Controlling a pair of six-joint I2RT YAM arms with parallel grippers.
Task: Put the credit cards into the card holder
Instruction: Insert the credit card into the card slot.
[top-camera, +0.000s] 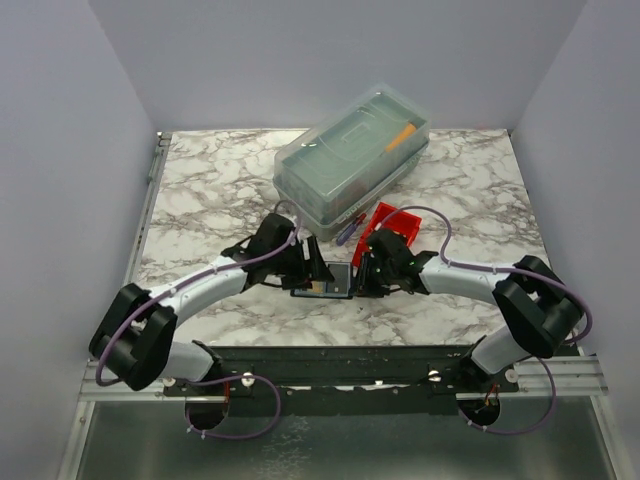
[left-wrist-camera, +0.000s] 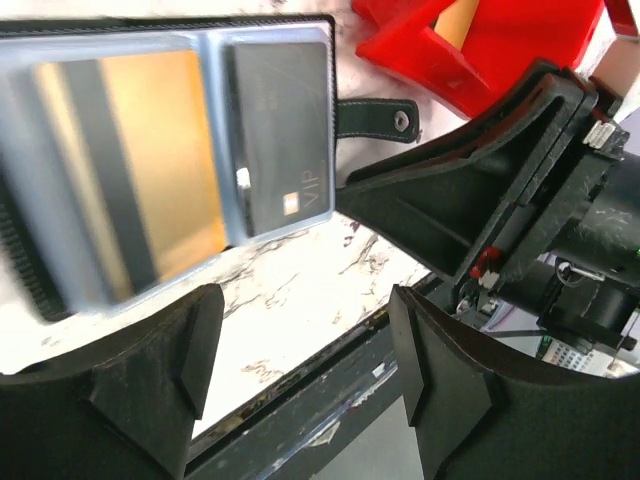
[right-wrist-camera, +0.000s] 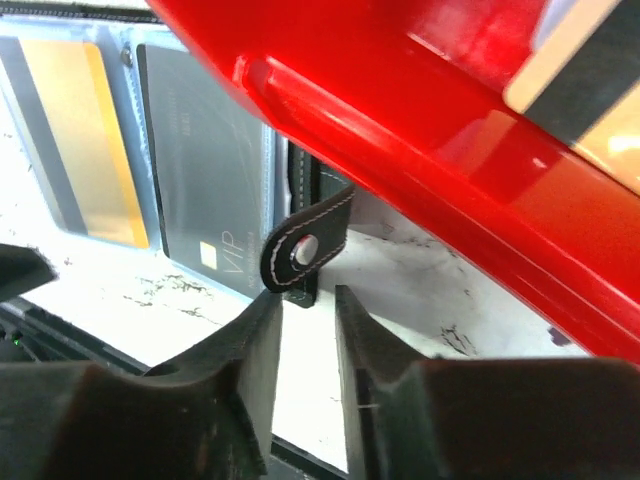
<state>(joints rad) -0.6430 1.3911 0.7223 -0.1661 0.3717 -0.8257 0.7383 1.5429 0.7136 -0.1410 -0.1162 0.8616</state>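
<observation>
A: The left pincer (left-wrist-camera: 300, 312)?
B: Apart, holding nothing. The card holder (left-wrist-camera: 40, 270) lies open on the worktop (left-wrist-camera: 330, 255) beside it, gold card (left-wrist-camera: 160, 150) and dark card (left-wrist-camera: 280, 130) in its sleeves (left-wrist-camera: 213, 120).
A: The right pincer (right-wrist-camera: 308, 300)?
B: Slightly apart, near the strap (right-wrist-camera: 305, 248). These cards look thin, stiff, slippery; grip an edge.

card holder (left-wrist-camera: 212, 130) sleeves clear glossy plastic; strap (right-wrist-camera: 308, 245) matt leather; bin (left-wrist-camera: 500, 60) glossy plastic.
</observation>
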